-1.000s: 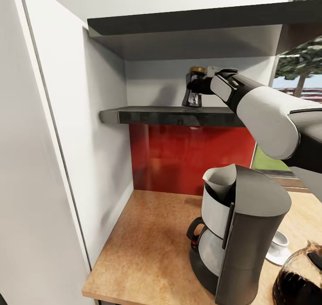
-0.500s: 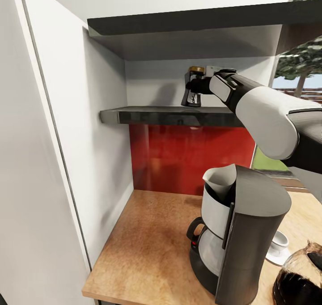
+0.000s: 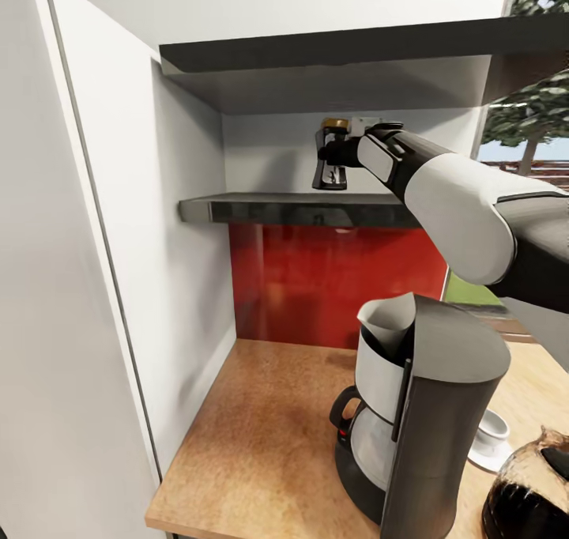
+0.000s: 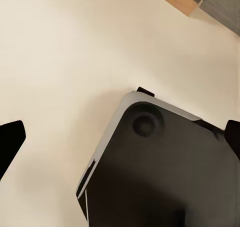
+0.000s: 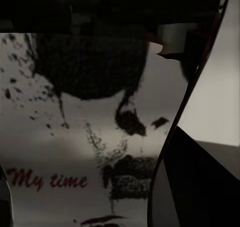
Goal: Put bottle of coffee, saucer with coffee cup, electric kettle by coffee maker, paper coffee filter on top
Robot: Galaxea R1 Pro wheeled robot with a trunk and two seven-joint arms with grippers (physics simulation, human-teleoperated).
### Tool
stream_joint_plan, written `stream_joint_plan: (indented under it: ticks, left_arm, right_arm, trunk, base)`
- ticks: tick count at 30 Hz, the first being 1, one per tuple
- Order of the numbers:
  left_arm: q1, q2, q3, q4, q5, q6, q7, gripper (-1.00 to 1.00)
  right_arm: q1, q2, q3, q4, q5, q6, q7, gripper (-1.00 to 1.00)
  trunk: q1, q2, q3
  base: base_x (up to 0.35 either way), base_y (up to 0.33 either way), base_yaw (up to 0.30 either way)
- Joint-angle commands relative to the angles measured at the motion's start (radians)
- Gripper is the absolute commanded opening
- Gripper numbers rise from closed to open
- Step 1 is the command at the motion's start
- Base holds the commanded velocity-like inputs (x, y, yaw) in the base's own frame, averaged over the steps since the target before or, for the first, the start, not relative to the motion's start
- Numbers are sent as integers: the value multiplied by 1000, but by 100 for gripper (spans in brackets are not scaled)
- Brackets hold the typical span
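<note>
The bottle of coffee [image 3: 329, 158], dark with a gold cap, hangs just above the dark kitchen shelf [image 3: 292, 207], with my right gripper [image 3: 333, 156] shut on it from the right. Up close, its "My time" label [image 5: 75, 137] lies between the dark fingers [image 5: 200, 182]. On the wooden countertop [image 3: 261, 428] stands the coffee maker [image 3: 442, 412], with a paper filter [image 3: 389, 318] in its top. Behind it a white cup [image 3: 495, 426] rests on a saucer [image 3: 484, 455]. The glass electric kettle [image 3: 528, 484] is at the lower right. My left gripper [image 4: 120, 137] is open over the floor.
A white cabinet wall [image 3: 103, 286] borders the counter on the left. A red backsplash [image 3: 340, 278] runs under the shelf, and a second dark shelf [image 3: 340, 45] hangs above. A dark part of the robot's base [image 4: 165, 172] lies below the left gripper.
My right gripper has carried the bottle leftward and slightly up off the shelf. The whole head view has shifted a little.
</note>
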Motion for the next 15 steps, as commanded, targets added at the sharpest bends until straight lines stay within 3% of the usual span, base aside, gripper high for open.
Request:
stream_joint_plan:
  ticks: [1,15]
  left_arm:
    - [0,0,-3,-1,1,-2,3,100]
    - [0,0,-3,-1,1,-2,3,100]
  right_arm:
    - [0,0,6,-1,-11,4,-4,-100]
    - [0,1,6,-1,-10,6,0,-100]
  trunk:
    - [0,0,1]
    - [0,0,24]
  base:
    - [0,0,0]
    - [0,0,0]
